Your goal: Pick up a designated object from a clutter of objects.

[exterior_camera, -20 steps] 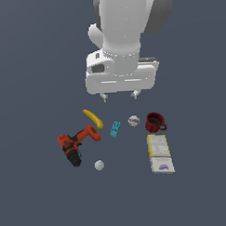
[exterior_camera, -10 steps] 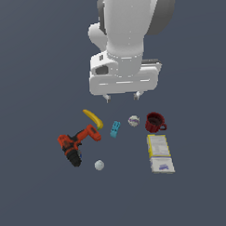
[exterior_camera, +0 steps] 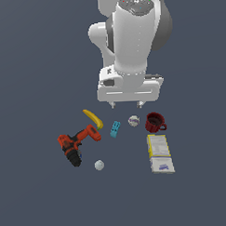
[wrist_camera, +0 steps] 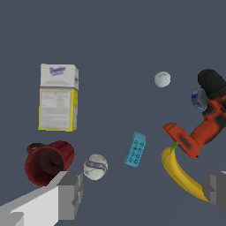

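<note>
The gripper (exterior_camera: 126, 105) hovers with fingers spread wide — set to straddle the marked ball (exterior_camera: 133, 120) beside the red mug (exterior_camera: 155, 123).

Even flat simulator light, sharp renders, no cast shadows, no glare

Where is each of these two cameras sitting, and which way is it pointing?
Exterior view: off the arm, looking down at the white arm above the clutter, gripper hanging over it.
Wrist view: on the wrist, looking down between the open jaws at the objects.
Both show the marked ball beside the red mug, plus banana and drill.
</note>
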You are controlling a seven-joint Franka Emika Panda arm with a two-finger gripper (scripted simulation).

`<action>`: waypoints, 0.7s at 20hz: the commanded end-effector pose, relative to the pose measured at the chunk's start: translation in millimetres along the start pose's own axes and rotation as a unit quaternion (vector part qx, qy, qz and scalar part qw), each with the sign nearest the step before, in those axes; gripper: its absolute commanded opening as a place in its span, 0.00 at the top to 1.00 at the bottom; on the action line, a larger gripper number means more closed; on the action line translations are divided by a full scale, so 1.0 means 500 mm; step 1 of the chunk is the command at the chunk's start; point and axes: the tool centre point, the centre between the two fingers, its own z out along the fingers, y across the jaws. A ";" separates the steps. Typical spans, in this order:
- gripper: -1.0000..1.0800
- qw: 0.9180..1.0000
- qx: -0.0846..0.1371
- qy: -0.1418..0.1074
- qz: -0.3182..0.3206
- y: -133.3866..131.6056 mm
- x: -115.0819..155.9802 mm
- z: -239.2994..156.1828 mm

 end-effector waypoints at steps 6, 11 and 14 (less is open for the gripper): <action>0.04 0.998 -0.001 -0.002 0.064 -0.042 -0.034 0.112; 0.04 0.994 -0.002 -0.003 0.109 -0.070 -0.068 0.187; 0.04 0.991 -0.001 -0.004 0.136 -0.086 -0.092 0.229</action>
